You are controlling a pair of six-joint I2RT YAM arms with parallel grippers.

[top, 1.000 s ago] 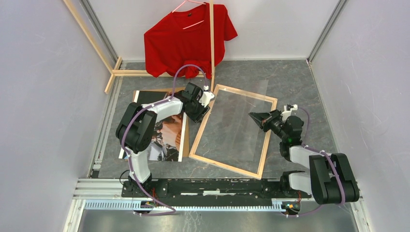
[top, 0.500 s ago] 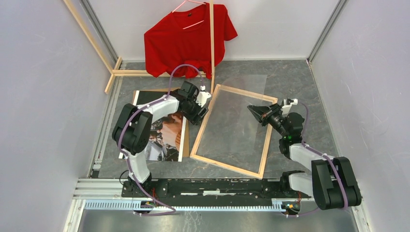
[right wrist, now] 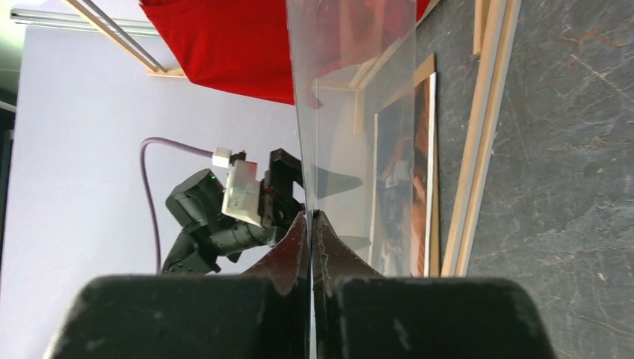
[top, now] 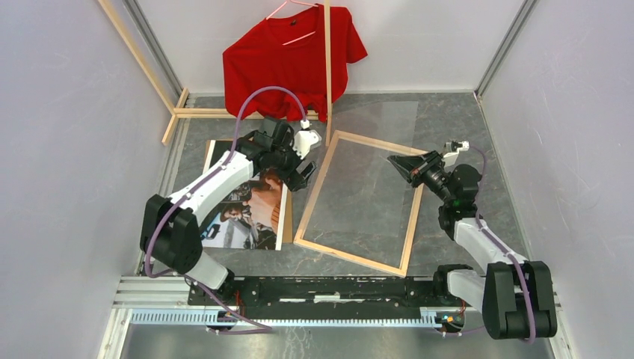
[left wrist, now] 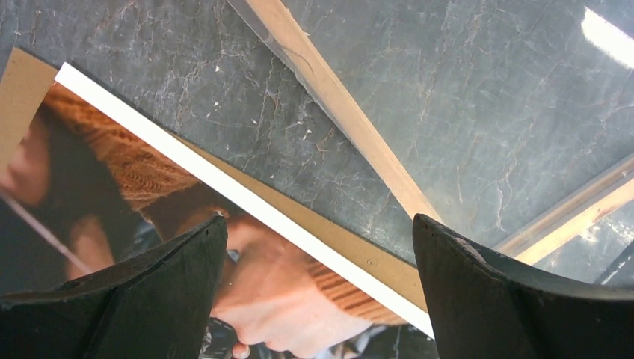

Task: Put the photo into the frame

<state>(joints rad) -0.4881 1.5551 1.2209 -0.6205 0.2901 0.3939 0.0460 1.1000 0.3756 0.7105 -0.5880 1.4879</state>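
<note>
Photo point(top: 250, 209) lies print side up on the left part of the worktop point(top: 463, 120), resting on a brown cardboard sheet point(top: 287, 221) that shows as a thin strip along its right edge. From my seat I see the frame point(top: 349, 257) flat on the worktop just beside it, bare wood face up and turned at a slant, apart from the photo with a band of grey surface between them.

My left end effector point(top: 301, 178) hangs above the photo's right border. In the left wrist view its fingers stand wide apart with nothing between them point(left wrist: 318, 224), the photo point(left wrist: 112, 172) below on one side and the frame's rail point(left wrist: 333, 97) on the other.

My right end effector point(top: 392, 159) is closed tight on the edge of a clear pane point(top: 366, 172) raised over the frame opening. The right wrist view shows the tips point(right wrist: 310, 217) pinched on the pane point(right wrist: 351, 90), with the frame's rail point(right wrist: 472, 164) and the photo point(right wrist: 407, 172) beyond.

A red T-shirt point(top: 288, 60) hangs at the back.
</note>
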